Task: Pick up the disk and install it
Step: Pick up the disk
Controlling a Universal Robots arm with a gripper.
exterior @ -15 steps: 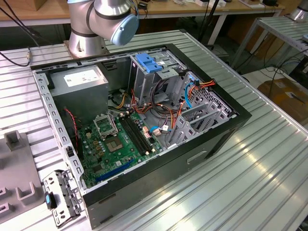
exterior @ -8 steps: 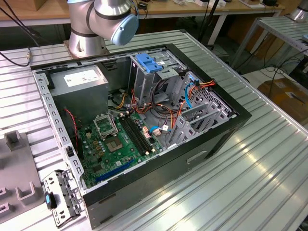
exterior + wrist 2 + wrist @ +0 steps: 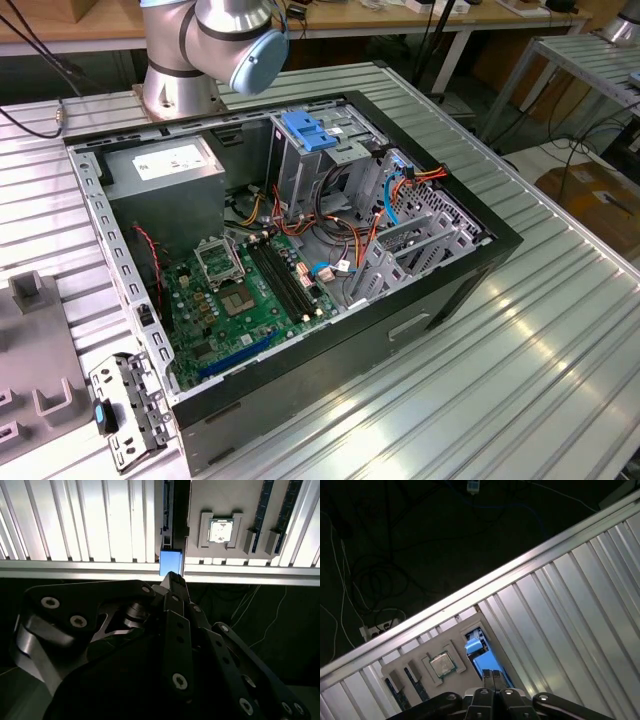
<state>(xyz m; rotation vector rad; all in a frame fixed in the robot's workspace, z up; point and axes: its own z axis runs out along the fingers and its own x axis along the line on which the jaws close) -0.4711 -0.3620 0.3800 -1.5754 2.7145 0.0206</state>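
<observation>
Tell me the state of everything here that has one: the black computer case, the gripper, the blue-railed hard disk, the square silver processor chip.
Black computer case: open, side panel off, insides exposed.
Black gripper: shut, empty, tip well above the disk.
Dark hard disk with blue side rails: in a slot of the grey tray, not gripped.
Square silver processor chip: seated in a holder on that tray.

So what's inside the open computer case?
A green circuit board, a grey box, a metal cage with a blue cap and loose cables. Whatever lies beneath the cage and cables is covered.
</observation>
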